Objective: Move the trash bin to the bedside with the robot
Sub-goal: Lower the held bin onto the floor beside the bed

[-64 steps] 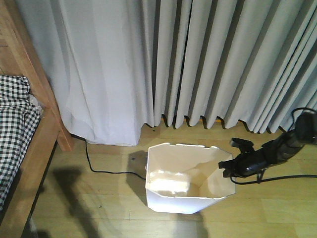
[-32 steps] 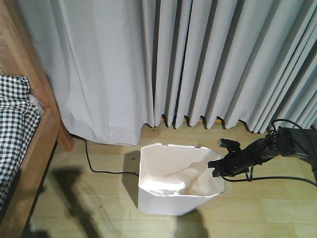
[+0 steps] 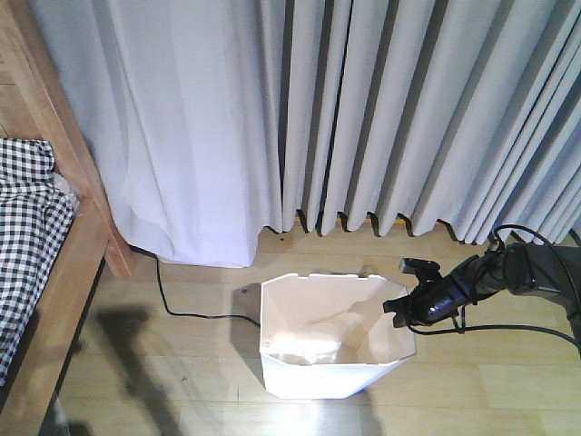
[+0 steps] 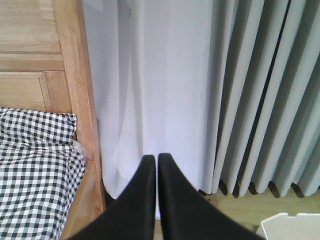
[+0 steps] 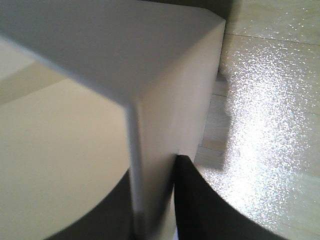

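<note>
Right gripper on the bin rim
The right gripper [image 3: 406, 307] pinches the trash bin [image 3: 322, 368] wall at its right rim; the left gripper [image 4: 152, 160] is closed, empty.

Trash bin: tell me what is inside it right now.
The front view shows the trash bin holding nothing: bare cream walls and a sunlit floor. The right gripper grips its right rim. The near wall hides the front strip of the bottom.

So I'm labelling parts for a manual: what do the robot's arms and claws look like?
The right arm is slim and black, ending in a small black claw, with black cables looping off it. The left claw has two smooth, tapered matte-black fingers.
</note>
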Robot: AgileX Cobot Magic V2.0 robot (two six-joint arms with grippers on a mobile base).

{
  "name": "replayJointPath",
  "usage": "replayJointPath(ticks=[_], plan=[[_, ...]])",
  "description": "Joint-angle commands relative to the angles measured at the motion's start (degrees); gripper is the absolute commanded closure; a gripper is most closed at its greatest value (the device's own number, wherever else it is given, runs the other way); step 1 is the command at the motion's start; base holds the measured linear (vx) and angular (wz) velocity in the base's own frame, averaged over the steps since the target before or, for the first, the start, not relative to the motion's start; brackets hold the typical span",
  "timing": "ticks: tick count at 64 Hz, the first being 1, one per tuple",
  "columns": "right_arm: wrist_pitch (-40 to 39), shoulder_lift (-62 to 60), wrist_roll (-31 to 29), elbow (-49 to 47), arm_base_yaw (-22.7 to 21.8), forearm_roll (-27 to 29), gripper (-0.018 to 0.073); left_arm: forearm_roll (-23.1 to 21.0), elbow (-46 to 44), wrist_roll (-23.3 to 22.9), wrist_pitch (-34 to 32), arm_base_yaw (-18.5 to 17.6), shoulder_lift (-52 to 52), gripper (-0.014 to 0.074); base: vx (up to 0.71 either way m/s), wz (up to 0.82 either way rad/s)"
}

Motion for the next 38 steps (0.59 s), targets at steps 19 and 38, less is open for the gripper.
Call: replayJointPath(ticks=[19,38], plan=[[8.33,-4.98,0.12,-1.31,-0.13,4.14,0.0348,-0.25,1.65,-0.45,-4.24,-0.15,-0.57,0.0602,0.0,0.0],[9.96,-6.13,0.06,-1.31,-0.39,3.96,0.0242,-0.25,1.65,-0.45,-4.24,-0.15,-0.57,0.0602,0.0,0.0]])
